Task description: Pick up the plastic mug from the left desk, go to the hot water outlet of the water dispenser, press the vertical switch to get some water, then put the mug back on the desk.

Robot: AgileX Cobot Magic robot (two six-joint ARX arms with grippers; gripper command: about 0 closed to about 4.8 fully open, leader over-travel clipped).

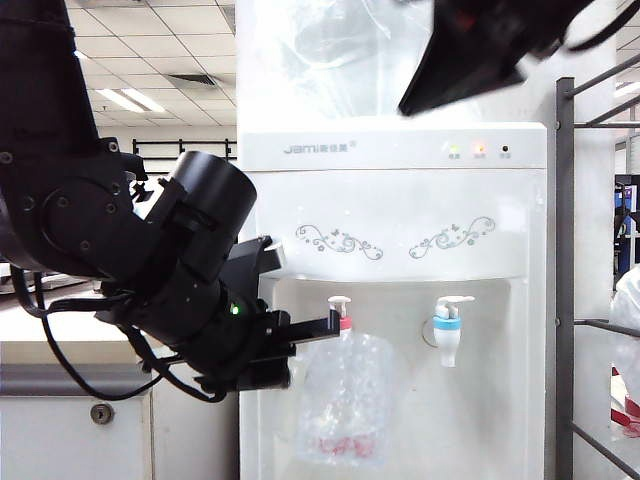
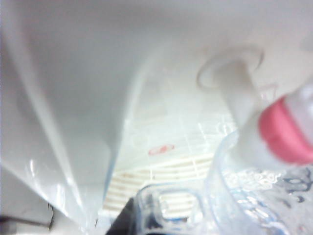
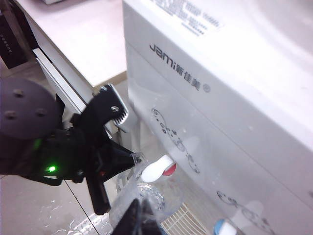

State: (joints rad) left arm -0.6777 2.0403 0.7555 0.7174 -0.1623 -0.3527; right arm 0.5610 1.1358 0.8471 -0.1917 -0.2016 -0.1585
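Plastic mug [image 1: 345,400] hangs in the dispenser recess, lower centre of the exterior frame, directly under the hot water outlet [image 1: 344,322] with the red collar. Mug rim sits just below that tap; in the left wrist view the red-collared outlet [image 2: 283,137] dips into the mug [image 2: 254,196] opening. Something reddish shows through the bottom of the mug, can't tell what.

Left claw [image 1: 325,325] comes in from the left of the exterior frame, clenched on the mug handle [image 2: 168,205]. Fingers level, pointing at the tap.

Right claw [image 1: 470,65] is at the top right of the exterior frame, blurred, in front of the clear bottle [image 1: 330,60], well above both taps. Jaws closed, nothing between them. The vertical switch [image 1: 340,301] stands upright on the red tap.

Blue-collared tap [image 1: 448,330] is to the right of the red one, nothing under it.

Water dispenser [image 1: 400,220] fills the frame centre; indicator lights [image 1: 479,148] on the top panel. Right wrist view looks down on the dispenser [image 3: 234,107], the left arm [image 3: 73,156] and the red tap [image 3: 159,170].

Left bench [image 1: 70,370] is at lower left behind the left arm, round lock [image 1: 101,412] on its white front.
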